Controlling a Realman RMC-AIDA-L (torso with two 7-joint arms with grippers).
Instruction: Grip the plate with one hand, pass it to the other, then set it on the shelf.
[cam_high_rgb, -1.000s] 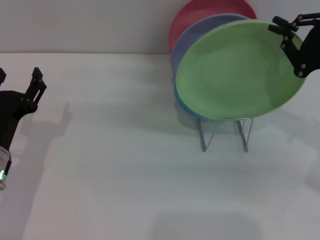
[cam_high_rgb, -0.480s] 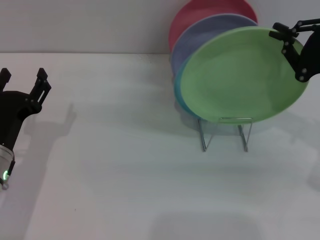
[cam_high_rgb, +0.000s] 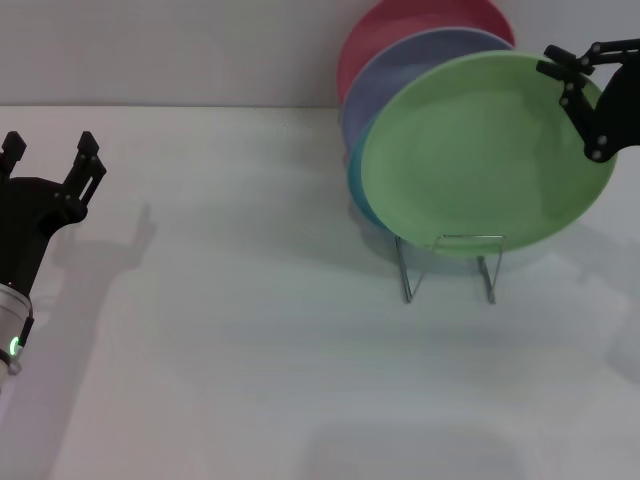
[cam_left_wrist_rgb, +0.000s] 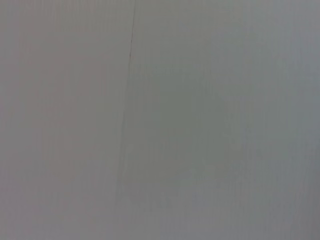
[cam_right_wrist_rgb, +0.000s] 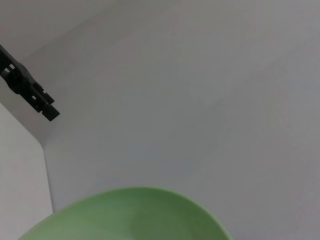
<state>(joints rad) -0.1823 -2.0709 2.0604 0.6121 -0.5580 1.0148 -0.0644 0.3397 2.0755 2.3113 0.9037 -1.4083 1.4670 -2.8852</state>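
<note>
The right gripper clamps the light-green plate's upper right rim above the wire rack, while the left gripper, fingers spread, hangs far left.

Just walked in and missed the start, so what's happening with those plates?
The right gripper is holding the light-green plate by its upper edge, at the front of the wire rack. Lavender, pink and turquoise plates stand behind it. The left gripper is off to the left over the table, open and empty.
</note>
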